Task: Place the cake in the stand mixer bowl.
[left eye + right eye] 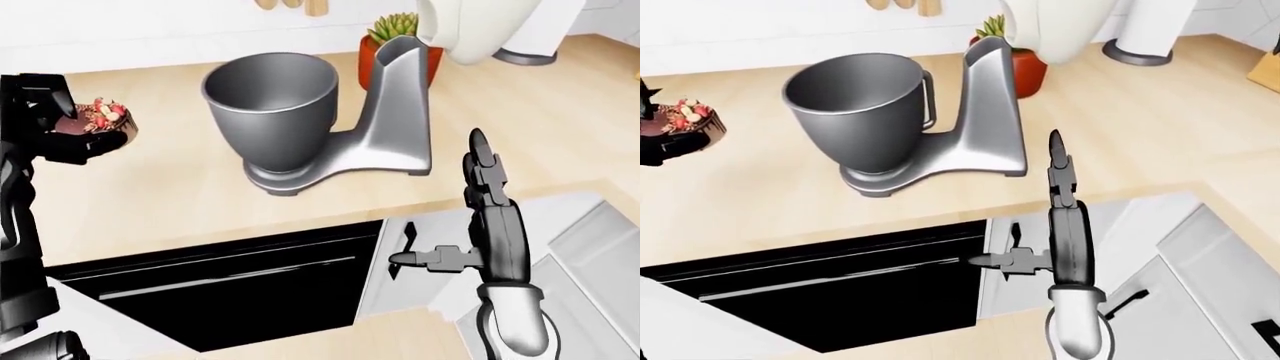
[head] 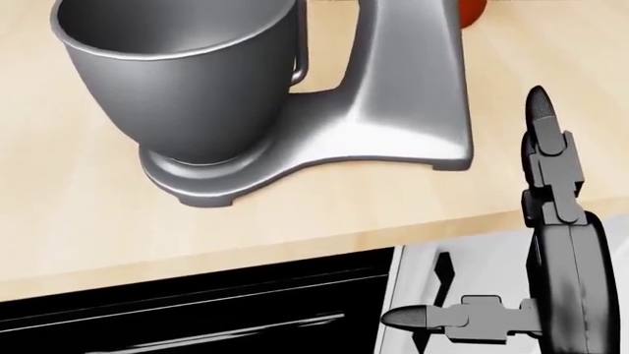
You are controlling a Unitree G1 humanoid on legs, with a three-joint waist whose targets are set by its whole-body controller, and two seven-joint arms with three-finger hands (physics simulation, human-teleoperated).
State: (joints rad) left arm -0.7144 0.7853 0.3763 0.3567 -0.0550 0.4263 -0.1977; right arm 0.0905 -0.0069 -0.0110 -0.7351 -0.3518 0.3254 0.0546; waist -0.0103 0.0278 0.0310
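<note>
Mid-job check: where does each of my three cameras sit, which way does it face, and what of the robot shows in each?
Left-eye view: on the head, looking down over the wooden counter at the grey metal stand mixer bowl; left hand grips the chocolate cake, right hand open.
Head view: head-mounted, aimed steeply down, tight on the bowl and mixer base; only the right hand shows.
Right-eye view: beside the left eye, nearly the same scene; cake at the left edge.
All share the bowl and right hand.

eyes: high, looking down, wide | head: nearer, steeper | shared: mixer bowl (image 2: pixel 182 81)
</note>
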